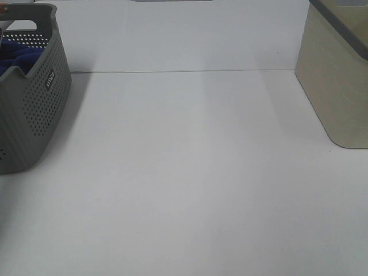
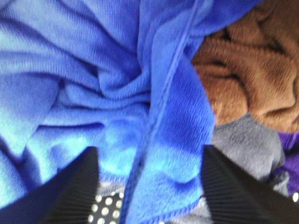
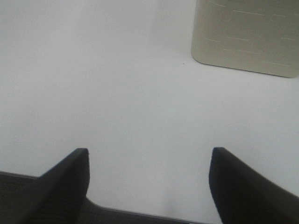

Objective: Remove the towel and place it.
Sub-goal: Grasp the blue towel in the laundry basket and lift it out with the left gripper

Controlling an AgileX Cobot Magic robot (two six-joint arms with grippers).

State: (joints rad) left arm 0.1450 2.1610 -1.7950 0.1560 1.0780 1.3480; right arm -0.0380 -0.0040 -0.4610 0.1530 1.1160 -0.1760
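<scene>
The royal-blue towel (image 2: 117, 93) lies crumpled inside the grey perforated basket (image 1: 40, 103) at the far left of the table; a bit of blue (image 1: 20, 57) shows over the rim in the high view. My left gripper (image 2: 149, 186) is open right above the towel, its fingers (image 2: 74, 191) on either side of a stitched edge fold, not closed on it. My right gripper (image 3: 149, 182) is open and empty over the bare white table. Neither arm shows in the high view.
A brown cloth (image 2: 243, 70), a grey cloth (image 2: 243, 144) and a purple cloth (image 2: 289, 158) lie beside the towel in the basket. A beige bin (image 1: 339, 75) stands at the table's back right, also in the right wrist view (image 3: 247, 35).
</scene>
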